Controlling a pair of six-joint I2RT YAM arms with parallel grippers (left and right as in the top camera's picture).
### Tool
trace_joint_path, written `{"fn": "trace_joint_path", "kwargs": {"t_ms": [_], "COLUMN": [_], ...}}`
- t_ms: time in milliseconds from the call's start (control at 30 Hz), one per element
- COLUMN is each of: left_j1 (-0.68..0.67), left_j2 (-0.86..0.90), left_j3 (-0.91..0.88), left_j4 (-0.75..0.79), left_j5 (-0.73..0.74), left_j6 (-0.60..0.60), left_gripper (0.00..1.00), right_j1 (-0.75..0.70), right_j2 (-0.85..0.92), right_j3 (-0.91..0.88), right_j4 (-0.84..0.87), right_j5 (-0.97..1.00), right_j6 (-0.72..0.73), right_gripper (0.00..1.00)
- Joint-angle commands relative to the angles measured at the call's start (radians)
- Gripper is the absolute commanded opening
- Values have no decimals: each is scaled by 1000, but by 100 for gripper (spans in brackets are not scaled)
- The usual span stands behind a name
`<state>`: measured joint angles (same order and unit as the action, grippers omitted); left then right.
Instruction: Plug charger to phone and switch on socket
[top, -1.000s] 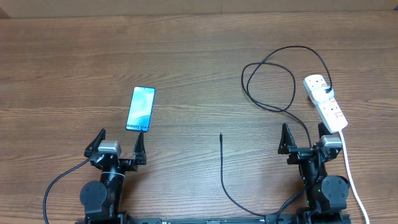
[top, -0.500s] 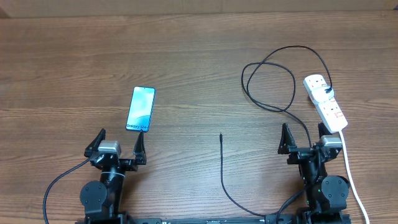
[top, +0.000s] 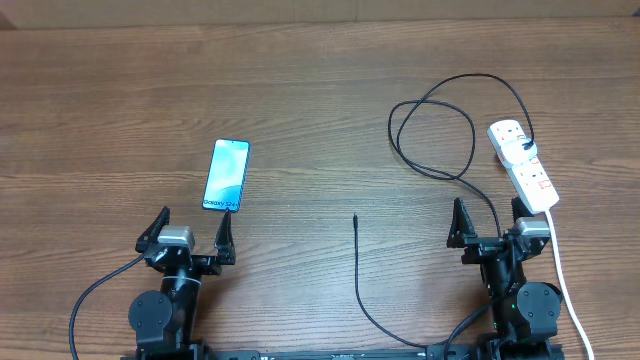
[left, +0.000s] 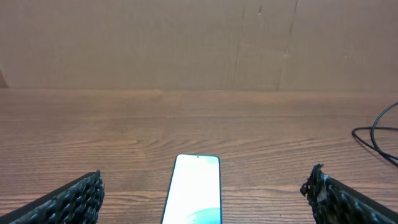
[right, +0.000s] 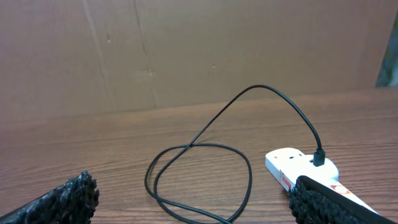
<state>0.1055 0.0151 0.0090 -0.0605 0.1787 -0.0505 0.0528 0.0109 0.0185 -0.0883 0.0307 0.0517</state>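
The phone (top: 227, 175) lies flat on the table with its light blue screen lit; it also shows in the left wrist view (left: 194, 198), just ahead of my jaws. My left gripper (top: 188, 236) is open and empty just below the phone. The charger cable (top: 432, 135) loops on the table; its slim free plug (top: 355, 218) lies mid-table and its black plug sits in the far end of the socket (top: 523, 165). The loop (right: 199, 180) and the socket (right: 298, 165) show in the right wrist view. My right gripper (top: 492, 226) is open and empty near the socket's near end.
A thick white cord (top: 566, 285) runs from the socket down the right side past my right arm. The black cable runs on from the free plug toward the front edge (top: 375, 320). A brown cardboard wall (left: 199, 43) stands behind the table.
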Motion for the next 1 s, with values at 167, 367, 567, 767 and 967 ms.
{"fn": "trace_joint_path", "kwargs": {"t_ms": [167,367,567,767,967], "left_j1": [6,6,6,6,6], "left_j2": [-11,-10,-11,-11,-11], "left_j3": [-4,-4,-4,-4,-4], "left_j4": [-3,-3,-3,-2,5], "left_j5": [-10,-10,-10,-10,-10], "left_j6": [-9,-9,-9,-9,3], "left_gripper": [100,100,100,100,100], "right_j1": [-5,-5,-5,-5,-5], "right_j2": [-8,-8,-8,-8,-8], "right_j3": [-10,-10,-10,-10,-10], "right_j4": [6,7,7,6,6], "right_j5": [4,4,4,4,4], "right_j6": [-4,-4,-4,-4,-4], "right_gripper": [100,100,100,100,100]}}
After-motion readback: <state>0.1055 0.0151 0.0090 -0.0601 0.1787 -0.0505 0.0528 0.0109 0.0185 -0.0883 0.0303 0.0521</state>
